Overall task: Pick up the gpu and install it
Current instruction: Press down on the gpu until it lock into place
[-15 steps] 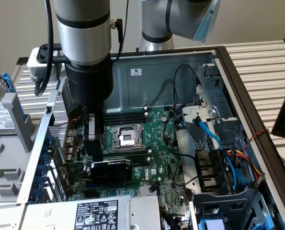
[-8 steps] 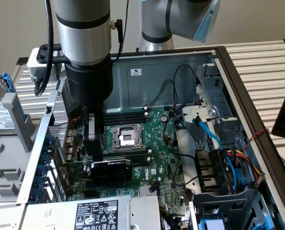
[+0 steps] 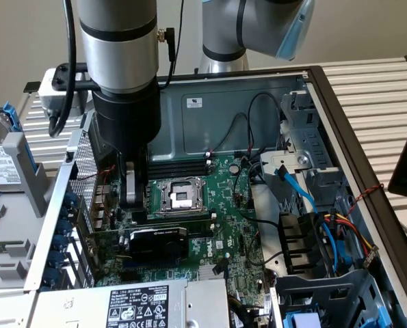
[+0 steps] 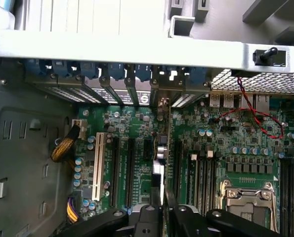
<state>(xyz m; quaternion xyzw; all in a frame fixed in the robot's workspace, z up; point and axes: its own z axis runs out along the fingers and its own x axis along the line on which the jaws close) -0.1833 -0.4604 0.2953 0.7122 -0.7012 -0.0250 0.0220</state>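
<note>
The gpu (image 3: 159,239), a green card with a black fan shroud, stands on edge in a slot of the motherboard (image 3: 224,184), in front of the CPU socket (image 3: 178,195). My gripper (image 3: 131,199) comes straight down onto the card's end nearest the case's rear wall. In the wrist view the gpu (image 4: 162,148) shows edge-on as a thin line running from the slot brackets to my gripper (image 4: 164,210). The black fingers (image 4: 151,217) stand close together, with the card's edge between them.
The open case's walls (image 3: 244,102) surround the board. A labelled power supply (image 3: 135,304) sits in front of the card. Blue and black cables (image 3: 295,188) and a drive cage lie at the exterior view's right. Blue slot latches (image 4: 117,71) line the rear wall.
</note>
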